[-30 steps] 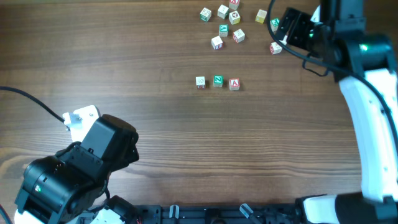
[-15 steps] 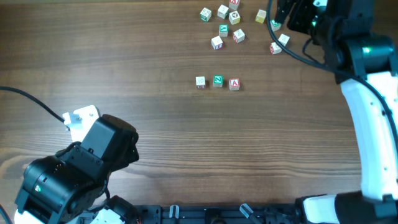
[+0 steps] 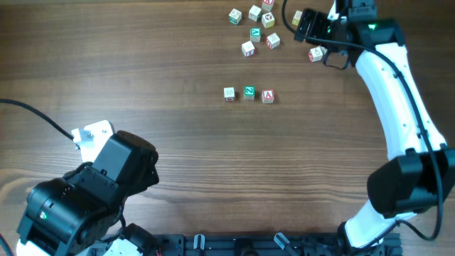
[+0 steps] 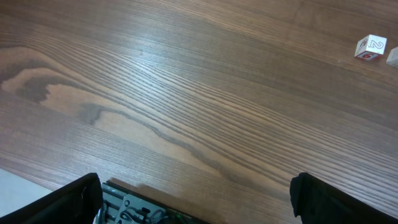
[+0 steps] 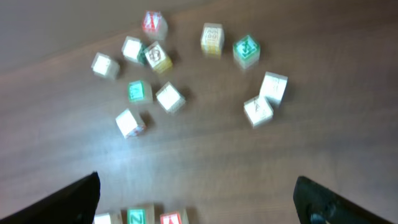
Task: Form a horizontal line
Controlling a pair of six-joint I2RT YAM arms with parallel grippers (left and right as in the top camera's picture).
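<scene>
At mid-table, three alphabet cubes make up the horizontal line (image 3: 249, 93): a pale-faced cube (image 3: 229, 93), a green-lettered cube (image 3: 249, 92) and a red-lettered cube (image 3: 268, 95). They sit just beside one another with slim gaps, the last a touch lower.

Far side: a loose cluster (image 3: 254, 23) of further cubes. The right gripper (image 5: 196, 202) hangs above that cluster, fingers spread wide with nothing between them. The left gripper (image 4: 196, 202) sits high at the near corner, likewise wide apart and empty, over the bare table (image 4: 186, 93).

Step in hand, as I read it: choosing another cube to extend the row. The next move would call for dropping onto a cube at the cluster's fringe, where the fingers can straddle it without nudging its neighbours. The cube would then be set level with one end of the line.

Lettering: the right-hand cube reads "A" in red; the green character looks like a "Z" or an "N". A stray cube (image 4: 371, 46) at the edge of the left wrist view seems to bear a "2". Blur hides most letters in the right wrist view. No brand marks show.
</scene>
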